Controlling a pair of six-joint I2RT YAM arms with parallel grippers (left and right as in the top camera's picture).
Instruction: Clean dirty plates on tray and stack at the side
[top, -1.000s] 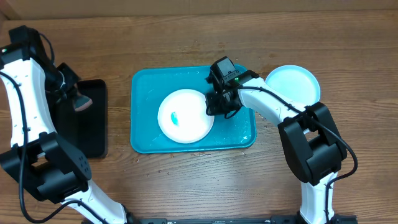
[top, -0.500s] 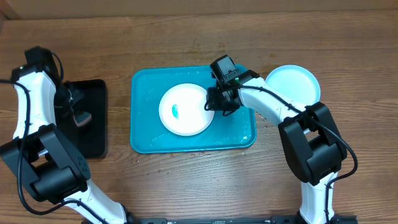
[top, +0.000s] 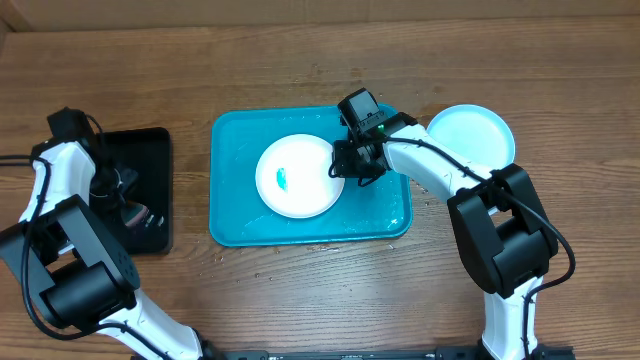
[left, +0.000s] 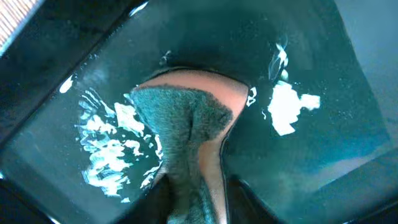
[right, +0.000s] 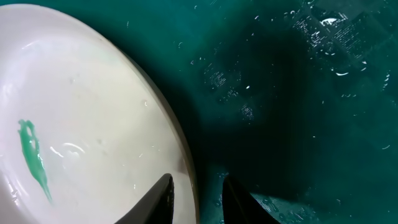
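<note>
Plate (top: 297, 177) in tray (top: 232, 200), second plate (top: 470, 132) on table (top: 320, 300) to its right, smaller tray (top: 150, 150) left

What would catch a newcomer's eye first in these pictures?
The white plate with a green smear, lying in the turquoise tray at the centre. The right gripper stands with its jaws astride the plate's right rim. A light blue plate lies right of the tray.

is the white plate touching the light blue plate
Apart: overhead shows the white plate inside the tray, the light blue plate outside it on the table.
</note>
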